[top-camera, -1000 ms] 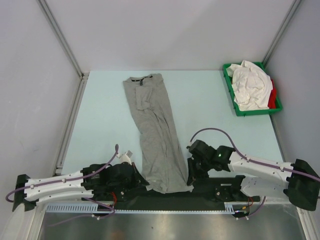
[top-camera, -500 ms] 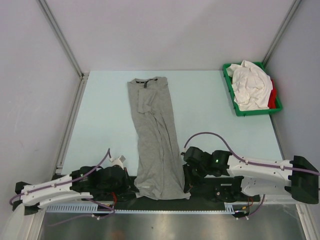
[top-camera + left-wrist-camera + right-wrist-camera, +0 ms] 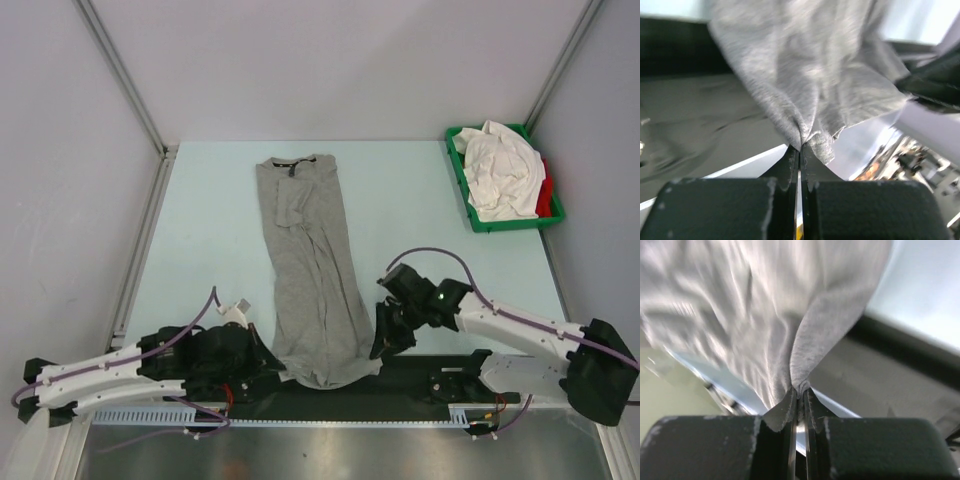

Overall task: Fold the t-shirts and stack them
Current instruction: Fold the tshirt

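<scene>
While end effectors [image 3: 799, 150] [image 3: 799, 391] clamp near edge, grey t-shirt [image 3: 305, 250] lies lengthwise.

White arms [image 3: 100, 373], black wrists [image 3: 215, 356] (purple cables [image 3: 430, 253])

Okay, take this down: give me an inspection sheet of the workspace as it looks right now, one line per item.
Surface: pale blue table, with a dark strip along its near edge.
Job's things: grey t-shirt folded into a long narrow strip, collar at the far end; white shirts and a red shirt heaped in the green tray at the far right.
Clutter: nothing seen.
Grippers: left gripper and right gripper each shut on a near corner of the grey t-shirt.
Cables: purple cable arcs over the right arm; another rises from the left.
Surroundings: plain grey walls, metal posts in the corners.
</scene>
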